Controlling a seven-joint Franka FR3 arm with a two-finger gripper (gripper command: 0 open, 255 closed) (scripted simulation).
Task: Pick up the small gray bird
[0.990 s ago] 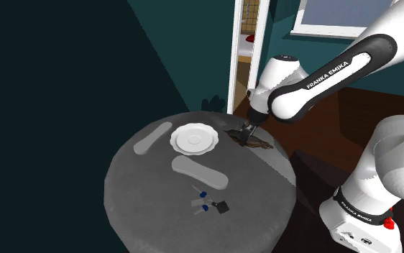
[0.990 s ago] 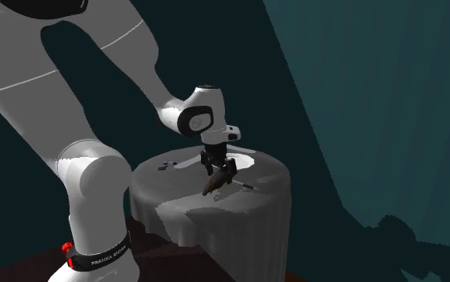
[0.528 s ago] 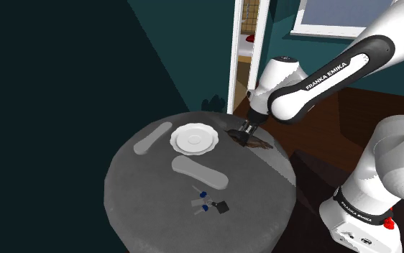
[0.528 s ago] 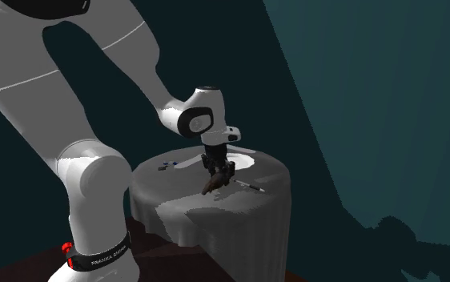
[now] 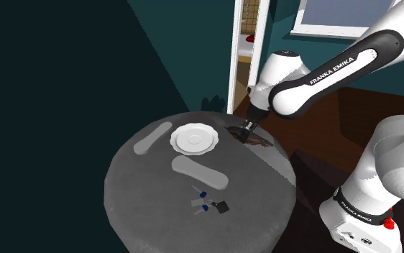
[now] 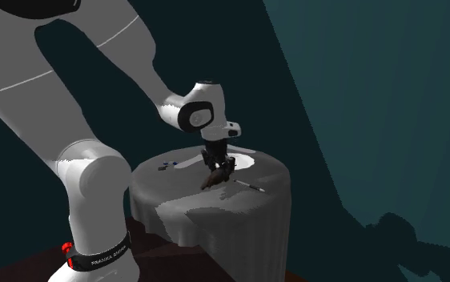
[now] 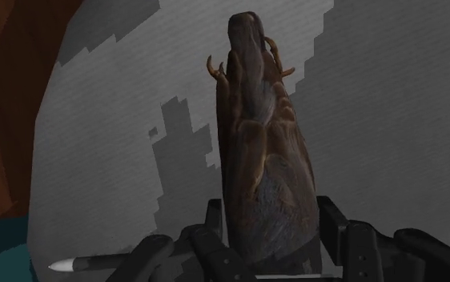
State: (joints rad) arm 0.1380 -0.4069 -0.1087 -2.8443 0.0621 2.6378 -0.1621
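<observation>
Dim renders, blocky jagged shadows, no glare

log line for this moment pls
phase: grasp | claw: shut on brown bird | place: near round grey table edge, beside white plate | lift: cannot tell

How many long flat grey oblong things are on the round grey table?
2. In the shoulder view, one grey oblong lies left of the white scalloped plate, the other nearer the camera. The arm might hide more.

The bird (image 7: 259,160) looks matt, brown and finely streaked like feathers. Beneath it the table (image 5: 157,208) is dull grey, faintly ribbed. The claw (image 7: 270,240) is matt black.
</observation>
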